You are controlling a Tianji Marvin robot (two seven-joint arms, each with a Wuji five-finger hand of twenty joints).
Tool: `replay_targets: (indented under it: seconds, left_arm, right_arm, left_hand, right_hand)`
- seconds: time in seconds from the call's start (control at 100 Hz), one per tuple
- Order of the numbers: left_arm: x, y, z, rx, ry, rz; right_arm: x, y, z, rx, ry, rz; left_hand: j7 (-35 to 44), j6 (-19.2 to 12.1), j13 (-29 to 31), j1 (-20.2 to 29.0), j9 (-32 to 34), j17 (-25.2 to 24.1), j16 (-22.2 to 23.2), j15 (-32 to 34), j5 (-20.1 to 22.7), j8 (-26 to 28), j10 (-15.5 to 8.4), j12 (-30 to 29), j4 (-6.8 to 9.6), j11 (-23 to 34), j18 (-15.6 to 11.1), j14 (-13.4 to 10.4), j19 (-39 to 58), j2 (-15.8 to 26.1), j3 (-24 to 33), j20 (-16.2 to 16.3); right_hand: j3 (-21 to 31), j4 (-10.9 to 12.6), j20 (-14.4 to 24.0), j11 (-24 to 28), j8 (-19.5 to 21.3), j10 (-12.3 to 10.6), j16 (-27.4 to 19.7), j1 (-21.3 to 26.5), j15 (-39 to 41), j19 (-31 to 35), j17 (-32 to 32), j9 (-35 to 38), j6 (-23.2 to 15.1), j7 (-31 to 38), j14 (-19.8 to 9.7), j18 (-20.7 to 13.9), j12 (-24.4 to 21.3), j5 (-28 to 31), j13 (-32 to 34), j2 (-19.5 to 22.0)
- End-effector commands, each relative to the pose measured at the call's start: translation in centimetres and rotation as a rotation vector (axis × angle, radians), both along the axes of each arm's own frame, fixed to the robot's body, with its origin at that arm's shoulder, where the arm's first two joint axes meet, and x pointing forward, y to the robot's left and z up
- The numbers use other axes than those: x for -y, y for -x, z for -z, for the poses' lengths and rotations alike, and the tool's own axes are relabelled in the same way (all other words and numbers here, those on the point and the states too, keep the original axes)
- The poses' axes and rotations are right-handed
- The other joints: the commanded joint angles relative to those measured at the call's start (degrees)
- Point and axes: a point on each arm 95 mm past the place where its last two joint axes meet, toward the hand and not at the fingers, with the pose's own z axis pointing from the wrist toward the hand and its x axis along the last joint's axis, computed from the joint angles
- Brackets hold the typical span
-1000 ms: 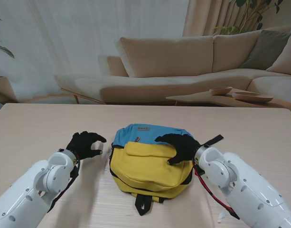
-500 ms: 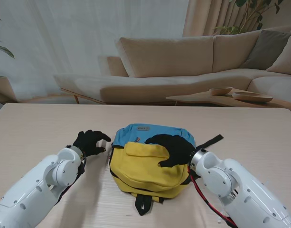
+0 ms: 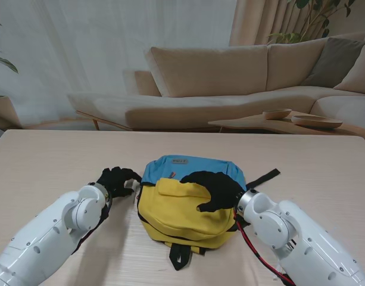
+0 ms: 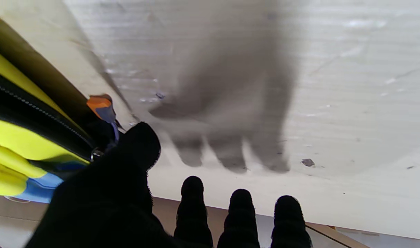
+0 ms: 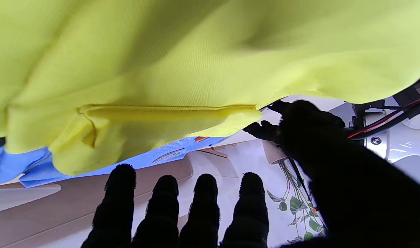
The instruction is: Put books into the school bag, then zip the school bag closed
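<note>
Lying flat at the centre of the pale wooden table [image 3: 45, 155], the yellow fabric school bag with a blue top panel [image 3: 182, 211] has no books in view beside it, so the packing step is judged complete; whether books are in fact inside cannot be seen. The remaining step appears to be the zip closure.

1. Right hand [image 3: 215, 189]: fingers spread and curved over the yellow front flap, near the blue panel. It reads as open and hovering or pressing lightly; contact with the fabric cannot be confirmed.
2. Left hand [image 3: 115, 180]: just beside the left edge of the bag, fingers apart, holding nothing.

View differences:
- The stand view shows both hands and the whole bag, but the zip track is not resolved there.
- The left wrist view shows the black zip track [image 4: 34, 113] running between yellow panels, an orange pull tab [image 4: 100, 107] and a small metal slider ring [image 4: 94, 155] just beside the thumb. The thumb is near the tab but not closed on it. How much of the zip is already closed cannot be told.
- The right wrist view shows flap fabric, a stitched seam [image 5: 165, 109] and the blue panel, among other things, with all four fingers [image 5: 205, 206] extended clear of it.
</note>
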Motion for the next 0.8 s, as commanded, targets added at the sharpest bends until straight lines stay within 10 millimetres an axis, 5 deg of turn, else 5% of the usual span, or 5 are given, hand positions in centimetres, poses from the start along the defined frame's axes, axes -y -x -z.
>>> replay_targets:
  seconds: [0.0, 0.21, 0.32, 0.53, 0.79]
  left_arm:
    - [0.34, 0.04, 0.18, -0.028, 0.005, 0.011]
    - [0.44, -0.26, 0.32, -0.056, -0.014, 0.021]
    - [0.37, -0.25, 0.29, -0.058, -0.027, 0.024]
    - [0.12, -0.07, -0.04, -0.048, -0.067, 0.039]
    - [0.15, -0.02, -0.28, -0.012, -0.036, 0.044]
  right_arm:
    - [-0.42, 0.36, 0.48, -0.021, 0.000, -0.011]
    - [-0.43, 0.44, 0.51, -0.025, -0.008, -0.008]
    - [-0.44, 0.45, 0.54, -0.025, -0.013, -0.007]
    - [-0.50, 0.47, 0.64, -0.028, -0.024, -0.002]
    - [-0.51, 0.42, 0.71, -0.029, -0.034, 0.006]
  left_hand:
    - [-0.05, -3.33, -1.61, 1.56, -2.88, -1.48, 1.19, -1.08, -1.14, -1.17, -2.26, -0.22, 0.02, -1.62, -1.95, -1.38, -0.20, -0.67, 1.98, 1.43]
    - [6.25, -0.66, -1.82, 0.54, -3.21, -2.21, 2.25, -2.31, 2.97, 3.17, -2.13, 2.12, 0.13, -2.73, -2.27, -1.59, -0.45, -0.72, 1.29, 1.63]
    - [18.16, 2.99, -1.78, 3.50, -3.31, -2.13, 2.69, -2.25, 3.60, 18.42, -1.79, 3.68, -2.31, -2.42, -2.15, -1.73, -0.53, -4.85, -1.65, 1.58]
    - [35.37, 6.29, -1.70, 5.68, -3.43, -1.33, 3.08, -1.98, 0.91, 39.46, -1.26, 6.89, -2.30, -1.70, -1.53, -1.60, -0.26, -8.47, 1.10, 1.43]
    - [31.85, 8.12, -1.29, 9.34, -1.74, -1.31, 3.38, -0.42, 8.45, 36.09, -0.42, 7.36, -2.04, 3.25, -1.18, -0.91, 0.23, -6.80, -4.60, 1.31]
  right_hand:
    - [1.64, 3.78, 0.10, 0.37, -0.71, 0.46, 0.26, 1.17, -0.22, -0.37, -0.50, 1.09, -1.66, 0.51, -1.00, -1.66, 0.67, -0.53, 1.60, 0.22]
    - [1.88, 3.93, 0.18, 0.38, -1.15, 0.43, 0.28, 0.85, -0.19, -0.23, -0.49, 1.05, -1.87, 1.22, -0.95, -1.65, 0.68, -0.64, 1.57, 0.67]
    - [2.05, 4.09, 0.25, 0.41, -1.40, 0.44, 0.31, 0.61, -0.12, -0.10, -0.52, 1.15, -2.13, 1.63, -0.87, -1.59, 0.69, -0.51, 1.64, 1.06]
    - [2.39, 4.35, 0.41, 0.49, -1.85, 0.52, 0.39, 0.43, 0.01, 0.19, -0.51, 1.28, -2.57, 2.21, -0.69, -1.59, 0.73, -0.34, 1.66, 1.37]
    - [2.91, 4.57, 0.64, 0.76, -2.38, 0.62, 0.52, 0.44, 0.29, 0.61, -0.32, 1.71, -2.81, 3.13, -0.55, -1.52, 0.85, 0.21, 2.04, 1.50]
